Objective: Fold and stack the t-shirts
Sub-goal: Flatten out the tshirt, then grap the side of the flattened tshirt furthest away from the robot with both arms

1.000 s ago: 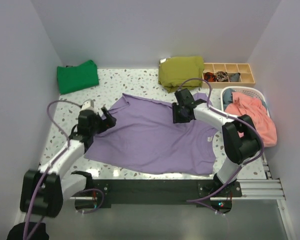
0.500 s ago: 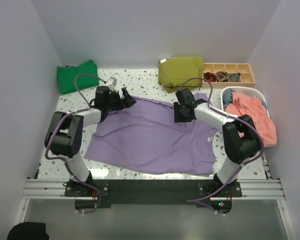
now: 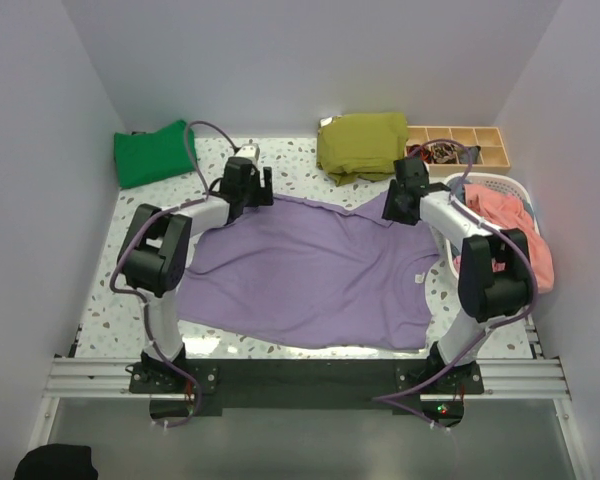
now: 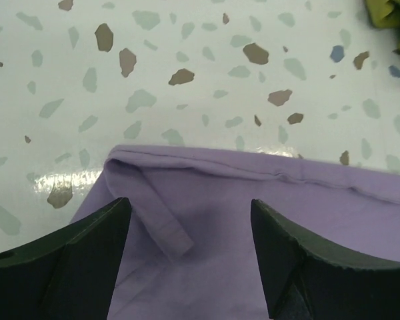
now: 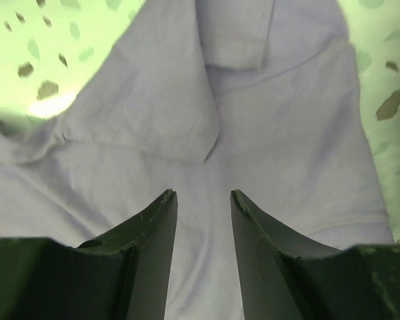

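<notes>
1. Status of work: The green t-shirt [image 3: 155,153] lies folded at the far left corner of the table [image 3: 280,160]. An olive folded garment [image 3: 360,140] lies at the far edge, right of centre. I judge these items finished, but they are well apart and not stacked.

2. Item in hand: The lavender t-shirt [image 3: 310,275] lies spread flat across the middle of the table, with its white neck label [image 3: 420,278] toward the right. No fold has been made in it yet.

3. My left gripper [image 4: 189,213] hovers over the shirt's far left corner, where the hem is turned over on itself. Its jaws stand wide apart and hold nothing.

4. My right gripper [image 5: 203,197] hangs over the far right portion of the shirt, above a creased flap. Its jaws are partly apart, with no cloth between them.

5. Remaining work, as I judge it: grasp both far corners, fold the lavender shirt, stack the shirts. A coral garment [image 3: 505,235] waits in the white basket [image 3: 485,182].
</notes>
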